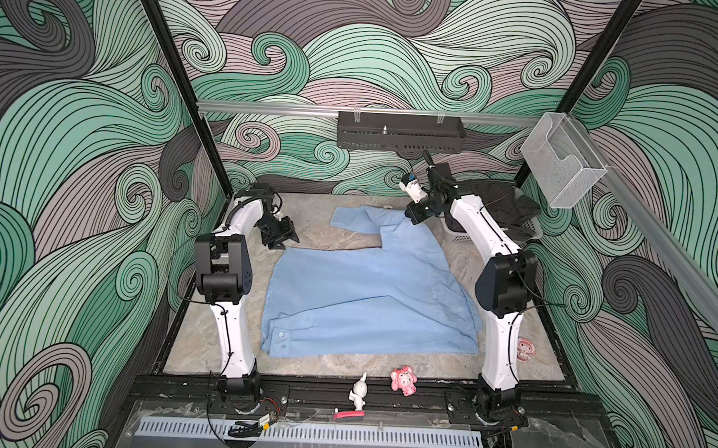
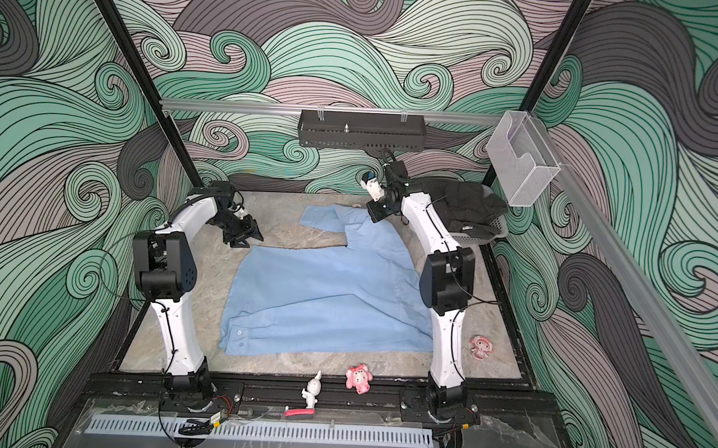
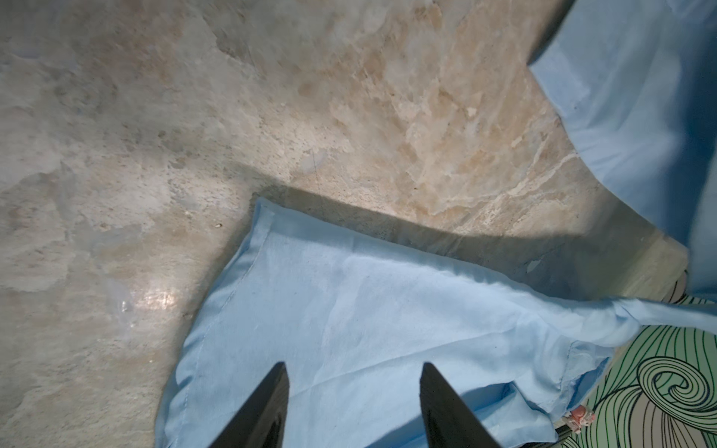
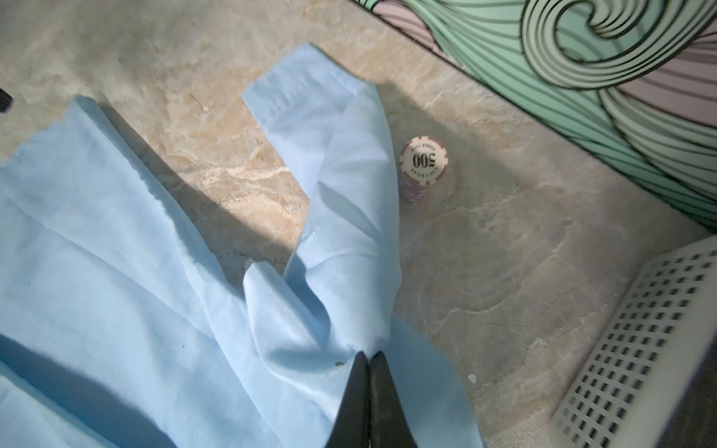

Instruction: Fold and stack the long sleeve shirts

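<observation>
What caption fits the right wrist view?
Right gripper shut on a fold of the light-blue shirt, poker chip stack nearby.

White arm links (image 1: 240,340); black joints (image 1: 222,269) (thin cables (image 1: 224,331))

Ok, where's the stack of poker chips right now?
In the right wrist view the poker chips stand on the table, close beside the shirt sleeve that the right gripper pinches, near the patterned wall.

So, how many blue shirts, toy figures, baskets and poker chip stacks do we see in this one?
Blue shirt: 1
Toy figures: 3
Basket: 1
Poker chip stack: 1
Total: 6
</observation>
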Available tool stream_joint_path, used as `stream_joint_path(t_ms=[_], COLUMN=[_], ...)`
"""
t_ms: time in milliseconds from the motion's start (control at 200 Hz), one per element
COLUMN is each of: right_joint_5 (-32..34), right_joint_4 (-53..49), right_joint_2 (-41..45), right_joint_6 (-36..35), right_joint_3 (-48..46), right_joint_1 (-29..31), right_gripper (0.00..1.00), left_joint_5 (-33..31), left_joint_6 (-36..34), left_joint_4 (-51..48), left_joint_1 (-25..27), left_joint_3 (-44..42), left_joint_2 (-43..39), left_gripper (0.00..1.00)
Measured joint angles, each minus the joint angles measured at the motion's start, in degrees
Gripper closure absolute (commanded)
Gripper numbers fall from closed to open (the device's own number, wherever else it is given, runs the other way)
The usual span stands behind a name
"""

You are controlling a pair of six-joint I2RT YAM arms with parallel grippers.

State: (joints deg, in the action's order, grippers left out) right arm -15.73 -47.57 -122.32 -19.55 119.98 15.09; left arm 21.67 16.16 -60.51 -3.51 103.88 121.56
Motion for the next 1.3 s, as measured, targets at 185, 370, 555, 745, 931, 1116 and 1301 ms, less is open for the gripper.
stream_joint_path(t_ms=[185,370,555,745,931,1116,1301], right_joint_5=[1.92,3.61,3.85,3.8,3.78,3.76,3.74], right_joint_4=[2.34,2.43,3.19,4.07,4.35,4.55,4.94], right_joint_2=[0.48,0.15,0.15,0.15,0.15,0.15,0.15], right_joint_6=[1.73,2.71,3.58,4.0,4.04,4.07,4.2], right_joint_3=[-2.03,-3.19,-4.5,-6.05,-6.12,-6.14,-6.95], right_joint_1=[-0.31,-0.33,-0.33,-0.33,-0.33,-0.33,-0.33], right_gripper=[1.0,1.0,1.0,1.0,1.0,1.0,1.0], left_joint_5=[0.02,-0.92,-2.89,-6.01,-7.23,-7.26,-7.08], left_joint_6=[-1.44,-2.29,-2.54,-2.82,-3.63,-4.17,-5.11], left_joint_4=[-0.33,-0.94,-1.66,-2.08,-3.63,-6.29,-7.61], left_joint_1=[0.33,0.59,0.66,0.7,0.79,1.55,2.03], left_joint_3=[0.42,1.77,5.27,11.23,16.52,16.92,17.29], left_joint_2=[2.08,4.42,7.23,10.34,14.16,17.79,17.97], left_gripper=[0.43,0.43,0.43,0.45,0.46,0.49,0.86])
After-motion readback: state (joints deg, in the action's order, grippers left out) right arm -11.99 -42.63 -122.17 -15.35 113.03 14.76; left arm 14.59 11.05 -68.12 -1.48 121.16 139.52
